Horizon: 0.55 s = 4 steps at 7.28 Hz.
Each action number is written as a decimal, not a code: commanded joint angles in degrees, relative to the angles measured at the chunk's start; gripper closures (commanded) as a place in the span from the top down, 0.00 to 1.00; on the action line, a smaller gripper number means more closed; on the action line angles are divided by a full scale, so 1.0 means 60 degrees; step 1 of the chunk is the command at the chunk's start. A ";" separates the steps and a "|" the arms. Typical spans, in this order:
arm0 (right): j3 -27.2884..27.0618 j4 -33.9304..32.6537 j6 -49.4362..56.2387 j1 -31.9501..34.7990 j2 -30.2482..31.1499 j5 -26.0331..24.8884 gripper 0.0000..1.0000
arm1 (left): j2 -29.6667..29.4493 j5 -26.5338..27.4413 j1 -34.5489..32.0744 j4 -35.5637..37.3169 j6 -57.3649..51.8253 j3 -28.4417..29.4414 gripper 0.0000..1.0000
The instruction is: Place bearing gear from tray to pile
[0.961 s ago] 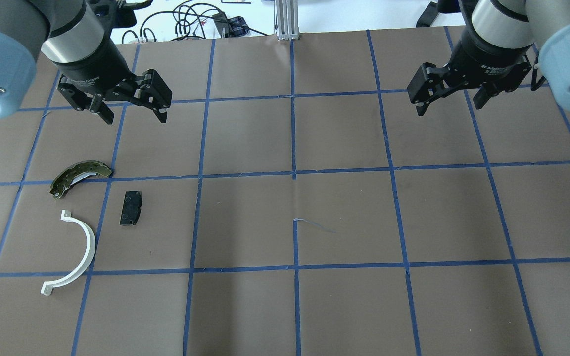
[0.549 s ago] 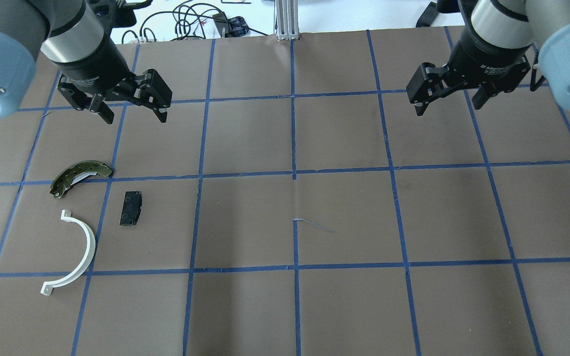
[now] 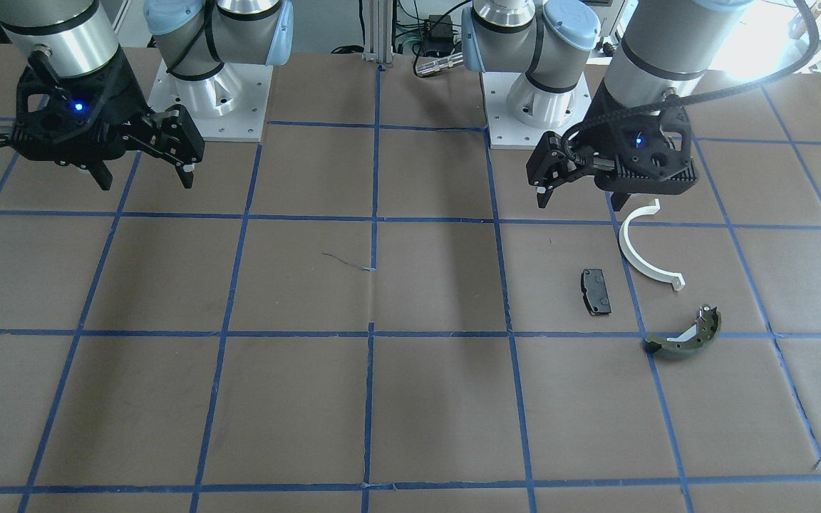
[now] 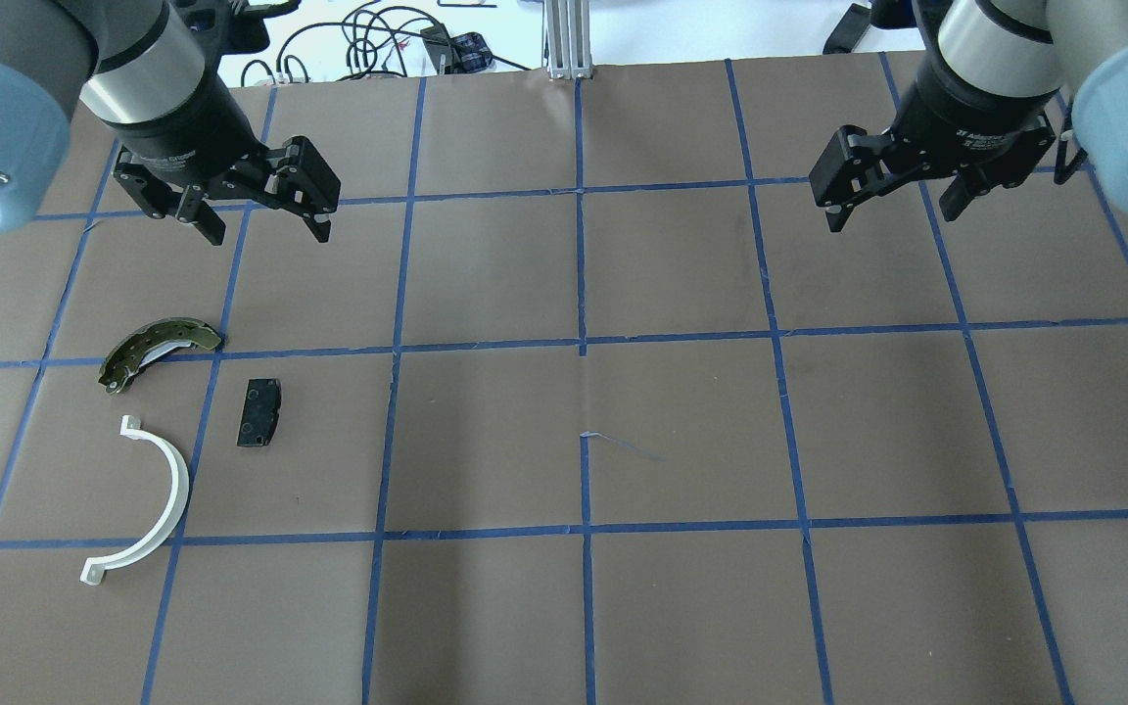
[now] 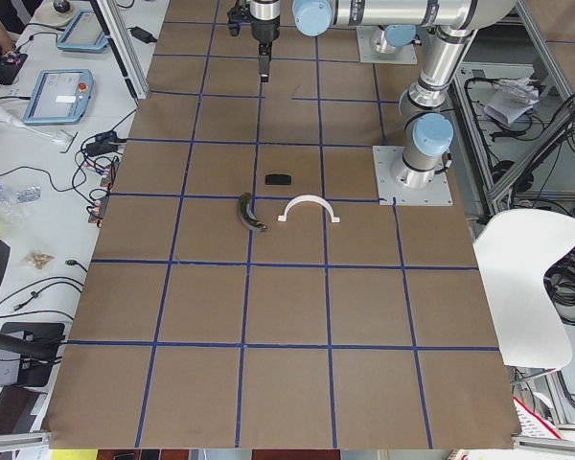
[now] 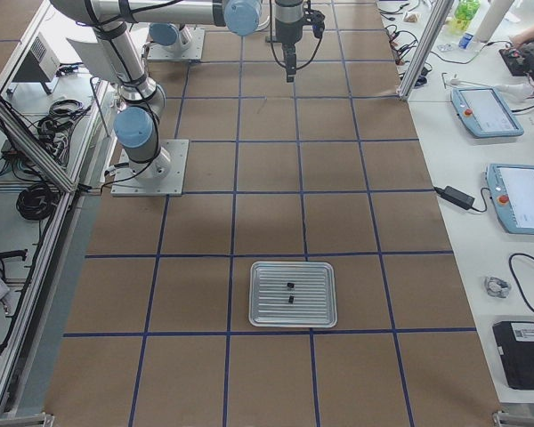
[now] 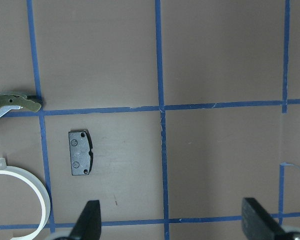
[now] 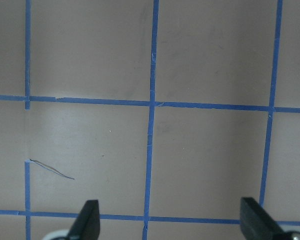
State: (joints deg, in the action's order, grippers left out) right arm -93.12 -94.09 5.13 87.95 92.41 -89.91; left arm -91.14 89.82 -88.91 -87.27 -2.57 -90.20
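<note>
Two small dark parts (image 6: 288, 286) lay on the tray (image 6: 319, 313), one presumably the bearing gear; the pile (image 4: 258, 412) sat well apart from the tray. Both arms hung far from the tray, jaws open and empty. Picking had not begun: the right arm (image 4: 975, 108), I reckoned, must first reach the tray.

One half-ring (image 4: 179, 487), one pad (image 4: 258, 412), one shoe (image 4: 140, 346), one tray (image 6: 316, 294)
</note>
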 commanded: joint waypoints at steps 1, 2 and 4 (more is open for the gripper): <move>-0.0036 -0.0035 -0.0079 0.0020 -0.0005 0.0043 1.00 | 0.0000 0.0000 -0.0006 0.0000 -0.0011 0.0004 1.00; 0.0050 -0.0123 -0.0094 0.0020 -0.0020 0.0058 1.00 | 0.0000 0.0000 0.0009 0.0000 -0.0011 -0.0010 1.00; -0.0021 -0.0124 0.0008 -0.0010 -0.0137 0.0118 1.00 | 0.0000 0.0000 -0.0006 0.0000 -0.0011 -0.0010 1.00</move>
State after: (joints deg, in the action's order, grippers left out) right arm -92.99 -94.83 4.89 87.85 91.91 -89.10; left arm -91.14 89.82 -88.92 -87.27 -2.63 -90.25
